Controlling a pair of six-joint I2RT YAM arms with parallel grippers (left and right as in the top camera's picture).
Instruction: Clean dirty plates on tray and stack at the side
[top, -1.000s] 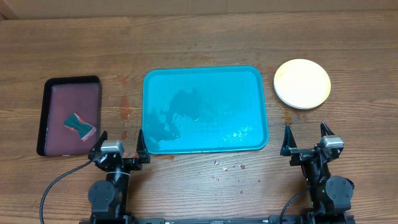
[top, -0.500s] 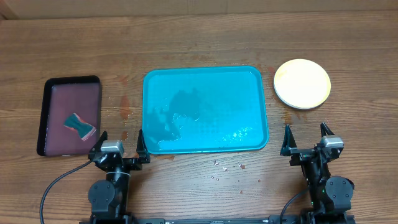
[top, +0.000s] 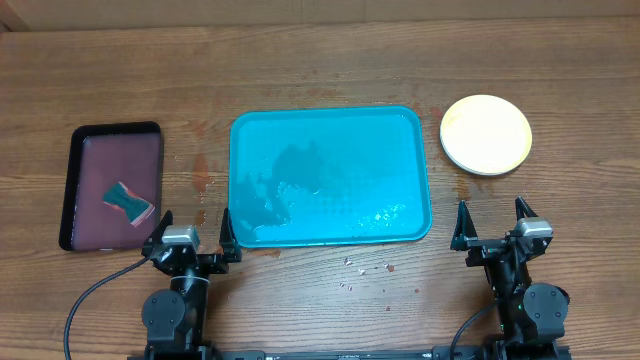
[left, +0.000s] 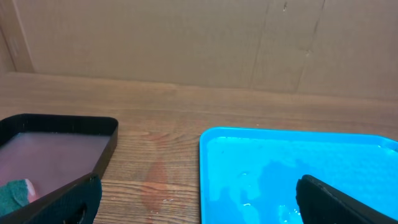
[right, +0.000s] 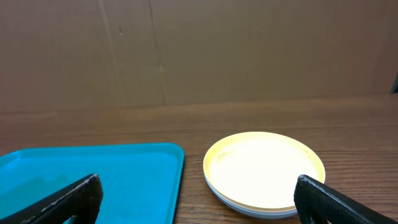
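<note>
The turquoise tray (top: 330, 175) lies mid-table, wet, with no plates on it; it also shows in the left wrist view (left: 298, 171) and the right wrist view (right: 87, 174). The plates sit stacked to its right (top: 486, 134), the yellow-green one on top, paler rims below (right: 264, 172). My left gripper (top: 192, 232) is open and empty near the tray's front left corner. My right gripper (top: 490, 225) is open and empty in front of the stack.
A black tray with maroon inside (top: 110, 185) lies at the left and holds a teal and red sponge (top: 128, 200). Small red crumbs (top: 365, 268) lie on the wood in front of the turquoise tray. A cardboard wall stands behind the table.
</note>
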